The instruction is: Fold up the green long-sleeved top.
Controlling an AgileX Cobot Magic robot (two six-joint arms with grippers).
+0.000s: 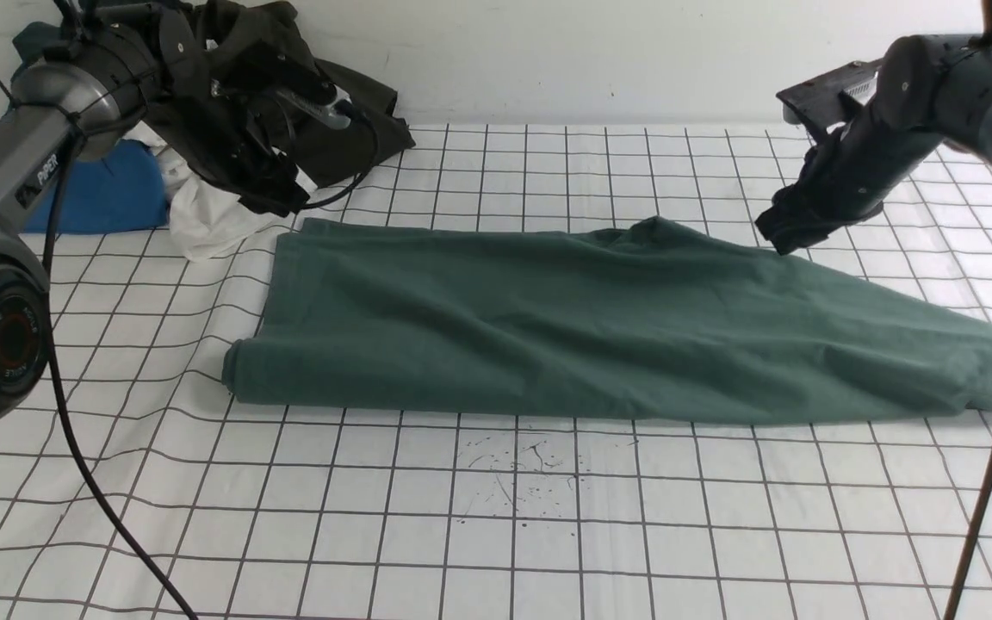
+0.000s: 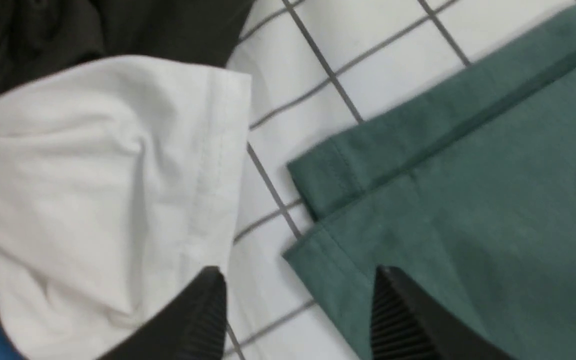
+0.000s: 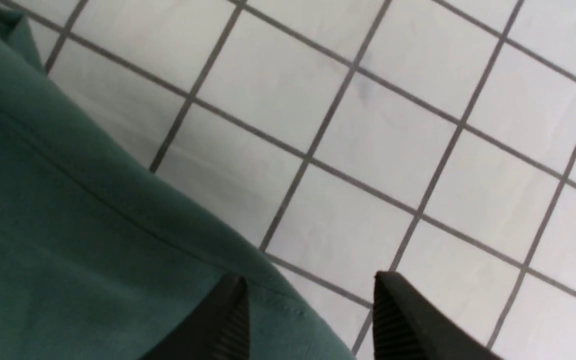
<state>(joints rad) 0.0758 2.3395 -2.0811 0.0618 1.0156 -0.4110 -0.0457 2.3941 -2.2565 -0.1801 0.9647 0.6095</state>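
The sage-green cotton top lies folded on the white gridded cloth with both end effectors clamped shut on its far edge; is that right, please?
Not quite: the wrist views show the left end effector and right end effector open above the sage-green cotton top's far edge, gripping nothing. The rest is right.

Open gridded tablecloth (image 1: 496, 534) in front of the green long-sleeved top (image 1: 599, 327), bare strip behind it, heaped clothes (image 1: 203, 224) crowding its far-left corner
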